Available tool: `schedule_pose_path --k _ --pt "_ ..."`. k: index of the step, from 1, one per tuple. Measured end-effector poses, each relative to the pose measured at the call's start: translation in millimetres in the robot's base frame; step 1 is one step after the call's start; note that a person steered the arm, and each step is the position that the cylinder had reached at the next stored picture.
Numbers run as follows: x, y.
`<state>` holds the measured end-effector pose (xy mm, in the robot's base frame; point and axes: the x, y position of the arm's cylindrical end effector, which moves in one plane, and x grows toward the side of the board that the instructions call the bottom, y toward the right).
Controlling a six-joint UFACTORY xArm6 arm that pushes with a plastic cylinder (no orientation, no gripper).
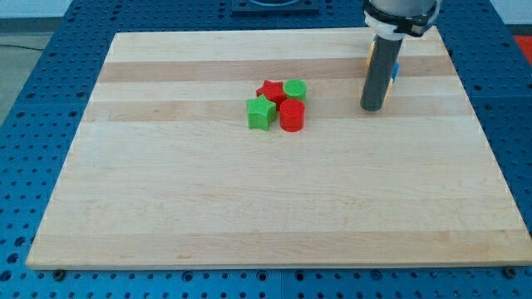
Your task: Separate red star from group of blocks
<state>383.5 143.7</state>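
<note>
Red star near counter centre, at cluster's top-left — touching green cylinder, green star, red cylinder. My tip well right of cluster, apart from all four. No hand — plain rod only. Behind rod, yellow and blue bits, perhaps blocks.

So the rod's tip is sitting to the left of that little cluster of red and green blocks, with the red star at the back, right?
Not quite: my tip is to the view's right of the cluster, apart from it. The camera view shows this. The red star is indeed at the back, beside the green cylinder.
</note>
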Motion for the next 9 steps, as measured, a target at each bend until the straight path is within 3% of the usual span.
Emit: schedule_pose_path --k 5,7,8,9 --pt "40 -27" --pt "127 -55" --pt "95 -94" --pt "46 -71"
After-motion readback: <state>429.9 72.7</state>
